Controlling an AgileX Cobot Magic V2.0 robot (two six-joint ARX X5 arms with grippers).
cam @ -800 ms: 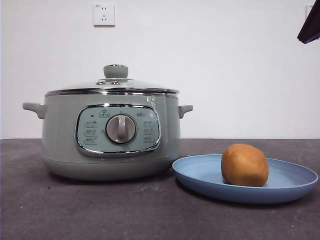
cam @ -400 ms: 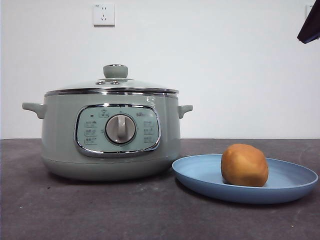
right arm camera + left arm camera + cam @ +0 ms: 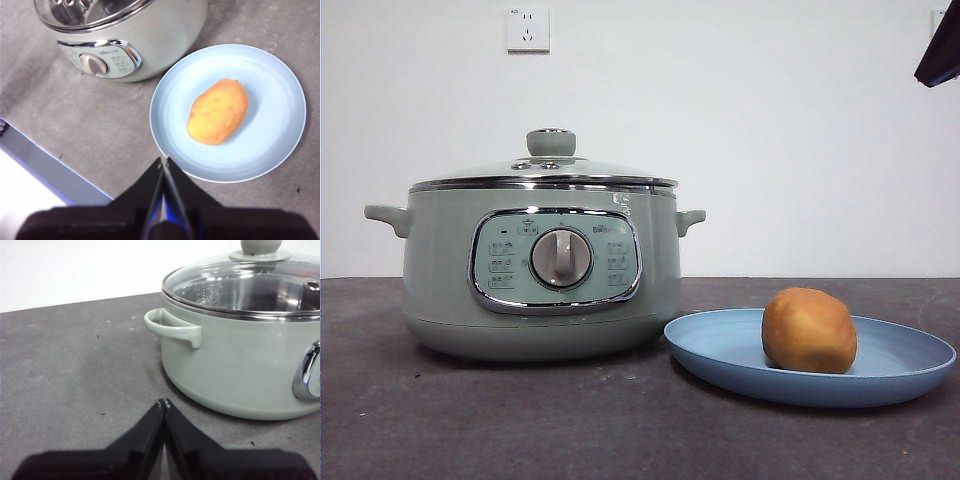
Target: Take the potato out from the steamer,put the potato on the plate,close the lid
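Potato point(image 3: 809, 331) lies on the plate point(image 3: 720, 345), right of the steamer point(image 3: 440, 260); lid point(image 3: 545, 170) on. Both grippers' fingers closed, empty: right gripper point(image 3: 163, 161) over the plate's near edge, left gripper point(image 3: 163, 402) low by the steamer's left handle.

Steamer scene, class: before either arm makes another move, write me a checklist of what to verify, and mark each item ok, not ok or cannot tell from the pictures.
1. The potato lies on the plate: ok.
2. The lid sits closed on the steamer: ok.
3. Left gripper shut, empty, low beside the steamer: ok.
4. Right gripper shut, empty, above the plate's edge: ok.
5. Plate apart from the steamer: ok in the right wrist view.
6. Steamer empty inside: cannot tell, glare on the glass.
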